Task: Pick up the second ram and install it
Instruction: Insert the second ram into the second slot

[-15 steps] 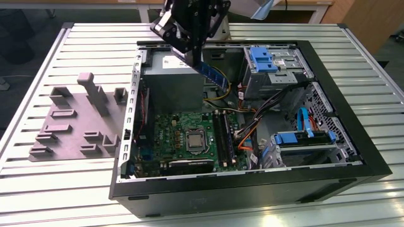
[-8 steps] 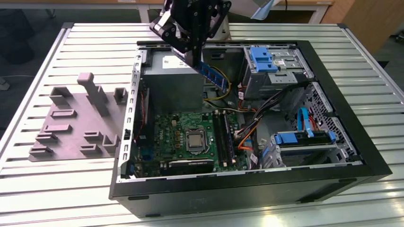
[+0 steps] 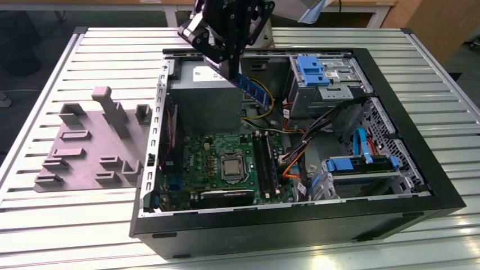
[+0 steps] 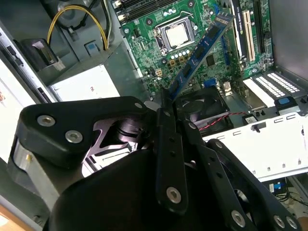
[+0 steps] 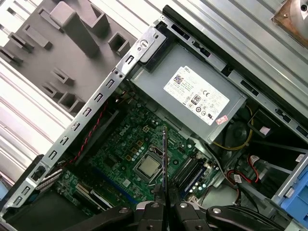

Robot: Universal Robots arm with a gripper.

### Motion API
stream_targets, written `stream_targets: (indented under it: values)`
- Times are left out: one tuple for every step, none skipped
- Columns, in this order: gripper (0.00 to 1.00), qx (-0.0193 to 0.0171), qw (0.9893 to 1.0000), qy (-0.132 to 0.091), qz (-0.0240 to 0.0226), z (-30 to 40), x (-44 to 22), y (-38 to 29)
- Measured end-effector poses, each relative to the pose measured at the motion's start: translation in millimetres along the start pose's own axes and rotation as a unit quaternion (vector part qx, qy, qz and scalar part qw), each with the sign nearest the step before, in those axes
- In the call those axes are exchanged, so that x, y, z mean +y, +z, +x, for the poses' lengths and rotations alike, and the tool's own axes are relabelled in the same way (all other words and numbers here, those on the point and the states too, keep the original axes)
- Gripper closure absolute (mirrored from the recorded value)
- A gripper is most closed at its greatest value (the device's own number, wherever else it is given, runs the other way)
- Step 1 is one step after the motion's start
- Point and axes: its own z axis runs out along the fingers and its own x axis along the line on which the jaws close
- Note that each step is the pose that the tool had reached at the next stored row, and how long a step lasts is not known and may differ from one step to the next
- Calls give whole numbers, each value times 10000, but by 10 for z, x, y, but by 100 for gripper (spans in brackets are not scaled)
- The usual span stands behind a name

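Note:
My gripper [image 3: 227, 63] hangs above the open computer case [image 3: 420, 140], shut on the second ram [image 3: 253, 90], a thin dark blue-green strip that slopes down from the fingers toward the case's inside. In the second wrist view the ram [image 4: 202, 50] reaches out from my gripper [image 4: 171, 108] over the green motherboard [image 4: 159, 57]. The first wrist view shows the ram [image 5: 164, 159] edge-on, rising from my gripper [image 5: 163, 192] above the board's CPU socket [image 5: 147, 166]. The long black memory slots [image 3: 264, 163] lie on the motherboard [image 3: 202, 160], well below the ram.
A grey plastic fixture [image 3: 90, 140] with blocks stands on the slatted metal table [image 3: 45, 236] at the exterior view's left. Inside the case are a grey power supply [image 3: 202, 95], drive cages with blue clips [image 3: 318, 70] and loose cables [image 3: 300, 152].

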Motion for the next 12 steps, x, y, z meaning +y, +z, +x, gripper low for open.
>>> stream_targets:
  values:
    - [86,0,10000,10,0,0,0,0]
    - [86,-1,10000,32,1,0,0,0]
    - [86,-2,10000,66,2,0,0,0]
    - [86,-3,9999,112,3,0,0,0]
    - [86,-4,9999,173,5,0,0,1]
    - [86,-6,9997,251,8,0,0,2]
    - [86,-7,9994,334,11,0,0,4]
    - [86,-9,9991,421,13,0,0,5]
    - [86,-11,9987,517,16,0,0,7]
    - [86,-14,9982,607,18,0,0,9]
    - [86,-16,9976,696,21,0,0,11]
    - [86,-18,9969,786,23,0,0,13]
